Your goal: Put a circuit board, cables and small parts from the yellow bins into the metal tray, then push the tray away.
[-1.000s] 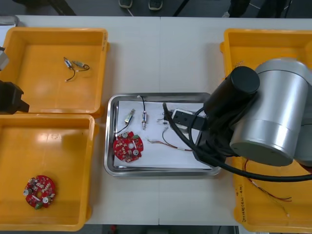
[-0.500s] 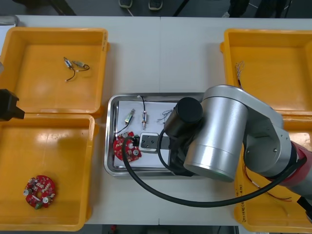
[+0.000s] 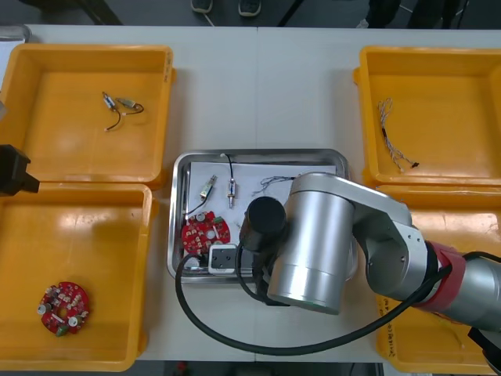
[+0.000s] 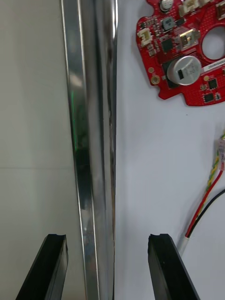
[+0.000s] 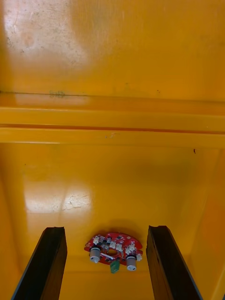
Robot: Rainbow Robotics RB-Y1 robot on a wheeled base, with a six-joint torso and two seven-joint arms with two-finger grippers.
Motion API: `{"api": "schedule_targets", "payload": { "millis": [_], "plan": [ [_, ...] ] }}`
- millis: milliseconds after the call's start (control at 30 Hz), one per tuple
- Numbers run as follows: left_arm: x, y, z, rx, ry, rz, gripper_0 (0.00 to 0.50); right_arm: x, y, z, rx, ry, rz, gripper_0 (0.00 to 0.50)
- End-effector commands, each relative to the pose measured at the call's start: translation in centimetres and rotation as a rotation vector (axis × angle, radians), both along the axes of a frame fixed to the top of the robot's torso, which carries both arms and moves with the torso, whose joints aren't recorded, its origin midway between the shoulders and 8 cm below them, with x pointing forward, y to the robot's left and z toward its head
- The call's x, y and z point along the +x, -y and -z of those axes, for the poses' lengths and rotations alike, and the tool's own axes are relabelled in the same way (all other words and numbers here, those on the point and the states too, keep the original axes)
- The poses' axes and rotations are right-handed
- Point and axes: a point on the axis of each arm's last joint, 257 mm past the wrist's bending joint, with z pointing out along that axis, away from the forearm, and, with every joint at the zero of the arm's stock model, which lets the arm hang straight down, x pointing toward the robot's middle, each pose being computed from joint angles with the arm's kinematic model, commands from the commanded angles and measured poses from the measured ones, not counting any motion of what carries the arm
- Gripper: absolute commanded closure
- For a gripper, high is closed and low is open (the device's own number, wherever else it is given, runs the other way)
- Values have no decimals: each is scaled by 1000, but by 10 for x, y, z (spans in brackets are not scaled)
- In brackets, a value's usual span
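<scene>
Right gripper [image 4: 108, 239] was released, jaws spread and straddling the metal tray [image 4: 91, 117] at its shiny rim. One finger sat over the bare table [image 4: 33, 117], the other over the tray's white inside. The round red circuit board [image 4: 187, 51] lay in the tray ahead of the inner finger, apart from it and partly cut off. A red and yellow cable [image 4: 212, 180] ran just beside that finger. From the front, the right arm [image 3: 313, 243] hid the tray's near right part. Left gripper [image 5: 105, 229] was also released over a yellow bin [image 5: 112, 61], with a second board [image 5: 114, 246] well away from its jaws, not touched.
</scene>
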Motion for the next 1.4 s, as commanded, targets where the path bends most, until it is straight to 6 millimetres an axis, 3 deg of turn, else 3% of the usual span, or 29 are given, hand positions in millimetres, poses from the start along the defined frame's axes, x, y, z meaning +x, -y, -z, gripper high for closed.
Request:
{"api": "schedule_targets", "payload": {
  "millis": [33,867,1400],
  "plan": [
    [-5,-18,-13,70,13,44,0,-9,-24,-3,-11,42,-108,0],
    [-5,-18,-13,70,13,44,0,0,-24,26,-56,69,-53,0],
    [-5,-18,-13,70,13,44,0,3,-21,30,-62,75,-36,0]
  ]
}}
